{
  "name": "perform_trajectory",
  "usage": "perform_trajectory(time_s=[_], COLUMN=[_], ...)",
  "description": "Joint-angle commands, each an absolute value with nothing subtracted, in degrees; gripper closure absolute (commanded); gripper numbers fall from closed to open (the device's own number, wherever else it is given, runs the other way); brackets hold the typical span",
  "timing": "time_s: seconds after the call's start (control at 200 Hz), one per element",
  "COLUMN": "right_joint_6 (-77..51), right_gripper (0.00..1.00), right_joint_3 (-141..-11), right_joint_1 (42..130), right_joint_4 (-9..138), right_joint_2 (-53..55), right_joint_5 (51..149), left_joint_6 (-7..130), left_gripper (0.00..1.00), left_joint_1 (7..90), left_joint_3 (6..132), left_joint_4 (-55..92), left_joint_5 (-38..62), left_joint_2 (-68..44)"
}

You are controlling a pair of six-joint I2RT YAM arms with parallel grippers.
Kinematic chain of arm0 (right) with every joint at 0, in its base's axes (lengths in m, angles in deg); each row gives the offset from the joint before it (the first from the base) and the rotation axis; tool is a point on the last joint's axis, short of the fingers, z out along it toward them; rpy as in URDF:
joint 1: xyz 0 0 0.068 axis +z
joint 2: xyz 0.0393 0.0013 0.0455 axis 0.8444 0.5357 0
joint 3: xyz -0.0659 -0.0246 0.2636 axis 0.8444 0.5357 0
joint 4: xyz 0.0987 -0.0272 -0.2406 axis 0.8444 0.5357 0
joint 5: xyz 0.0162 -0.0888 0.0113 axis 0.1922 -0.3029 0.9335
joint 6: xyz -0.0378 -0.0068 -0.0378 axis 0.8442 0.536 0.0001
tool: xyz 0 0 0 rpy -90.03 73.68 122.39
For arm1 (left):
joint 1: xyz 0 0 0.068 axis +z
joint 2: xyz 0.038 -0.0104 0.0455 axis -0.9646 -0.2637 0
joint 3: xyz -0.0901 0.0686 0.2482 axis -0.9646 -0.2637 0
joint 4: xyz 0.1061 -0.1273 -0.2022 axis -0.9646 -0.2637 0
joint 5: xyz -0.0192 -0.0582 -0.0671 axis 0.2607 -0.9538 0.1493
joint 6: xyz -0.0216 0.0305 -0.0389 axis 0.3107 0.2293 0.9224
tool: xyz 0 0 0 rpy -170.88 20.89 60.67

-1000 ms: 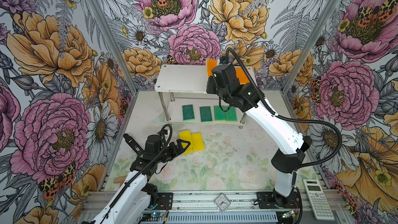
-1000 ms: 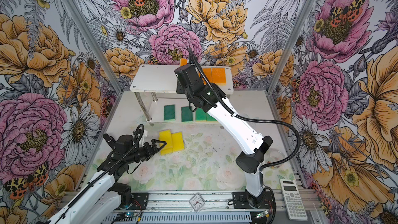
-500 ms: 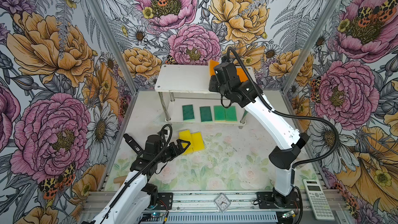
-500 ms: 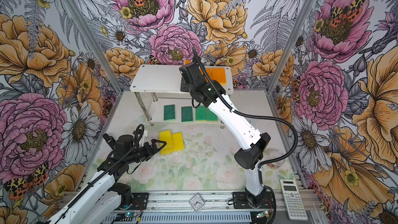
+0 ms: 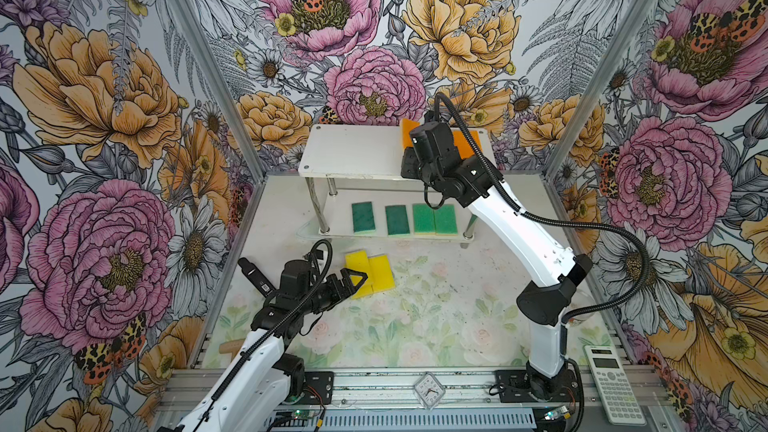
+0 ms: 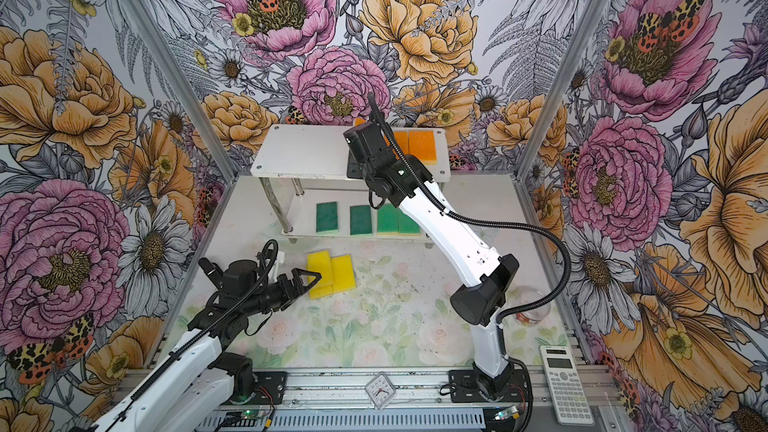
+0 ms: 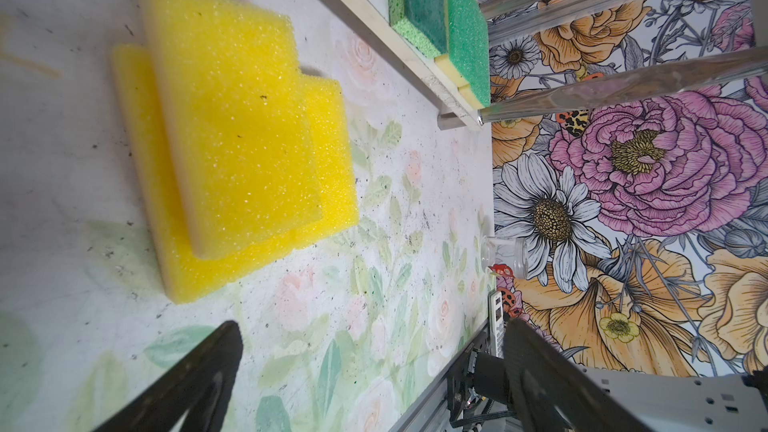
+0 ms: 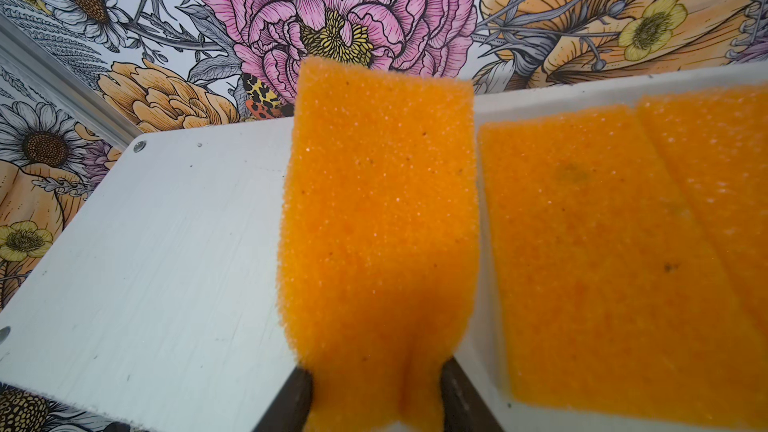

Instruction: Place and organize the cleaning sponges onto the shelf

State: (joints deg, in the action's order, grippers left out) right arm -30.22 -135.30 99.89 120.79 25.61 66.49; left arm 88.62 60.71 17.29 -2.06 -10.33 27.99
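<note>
The shelf (image 5: 353, 151) stands at the back, its white top board also in the right wrist view (image 8: 166, 243). My right gripper (image 8: 376, 384) is shut on the near end of an orange sponge (image 8: 378, 218), held just over that board; its far corner shows in both top views (image 5: 406, 130) (image 6: 359, 121). Two more orange sponges (image 6: 422, 147) (image 6: 401, 141) lie to its right. Several green sponges (image 5: 397, 220) line the lower board. Overlapping yellow sponges (image 5: 368, 272) (image 7: 232, 139) lie on the table. My left gripper (image 5: 353, 280) (image 7: 372, 330) hangs open just short of them.
Chrome shelf legs (image 5: 322, 209) stand at the corners. A calculator (image 5: 615, 382) and a small clock (image 5: 429, 389) sit on the front rail. A clear jar (image 6: 530, 309) stands by the right wall. Flowered walls close in three sides.
My right arm has edged a little farther over the top board with the orange sponge. The left arm and the yellow sponges have not moved.
</note>
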Motion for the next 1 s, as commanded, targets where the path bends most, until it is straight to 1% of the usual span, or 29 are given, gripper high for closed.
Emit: perform_trajectory(time_s=[0.0, 0.836, 0.996], right_joint_6=[-29.8, -30.1, -30.1], right_gripper=[0.56, 0.54, 0.51], right_joint_3=[-136.0, -135.7, -135.7], right_joint_1=[99.2, 97.9, 97.9], right_joint_4=[120.7, 120.7, 120.7], right_joint_2=[26.4, 27.8, 27.8], right_joint_5=[66.3, 68.4, 68.4], left_joint_6=[87.5, 87.3, 87.3], left_gripper=[0.01, 0.01, 0.01], left_joint_1=[61.2, 61.3, 61.3], left_joint_3=[17.9, 18.1, 18.1], left_joint_4=[-0.3, -0.3, -0.4], left_joint_5=[-11.5, -11.2, -11.2], left_joint_2=[28.2, 27.7, 27.7])
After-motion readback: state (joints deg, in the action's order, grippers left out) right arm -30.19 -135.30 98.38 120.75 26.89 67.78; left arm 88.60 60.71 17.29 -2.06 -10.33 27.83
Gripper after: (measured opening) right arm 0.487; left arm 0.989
